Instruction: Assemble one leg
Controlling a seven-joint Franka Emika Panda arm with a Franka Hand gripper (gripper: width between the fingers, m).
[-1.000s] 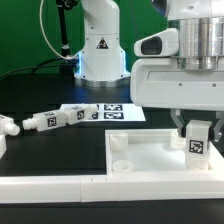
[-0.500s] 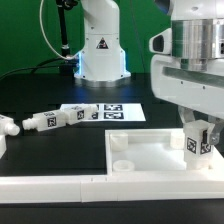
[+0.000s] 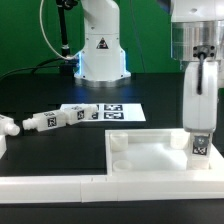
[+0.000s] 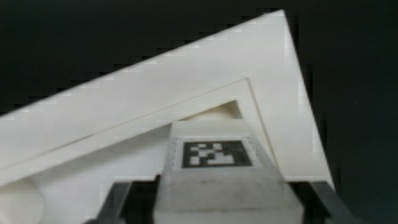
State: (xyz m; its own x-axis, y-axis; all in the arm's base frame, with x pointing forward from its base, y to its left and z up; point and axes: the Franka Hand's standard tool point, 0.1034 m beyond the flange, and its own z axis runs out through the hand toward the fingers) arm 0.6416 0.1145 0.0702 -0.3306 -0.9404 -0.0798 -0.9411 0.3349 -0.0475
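Observation:
My gripper [image 3: 200, 132] is shut on a leg [image 3: 200, 145], a stubby white post with a square marker tag. It holds the leg upright at the near corner of the large flat white panel [image 3: 150, 150], on the exterior view's right. Whether the leg touches the panel I cannot tell. In the wrist view the leg [image 4: 221, 165] sits between the dark fingers [image 4: 128, 203], with the gripper [image 4: 222, 208] over the panel's corner [image 4: 169, 95] and its recess. Several more legs [image 3: 60, 116] lie on the black table at the exterior view's left.
The marker board [image 3: 118, 112] lies behind the panel. The robot base [image 3: 100, 50] stands at the back. A white rail [image 3: 50, 186] runs along the front. Another white part [image 3: 6, 127] lies at the far left edge.
The wrist has turned about its vertical axis, so the gripper now shows its narrow side. The held leg has stayed over the panel's corner.

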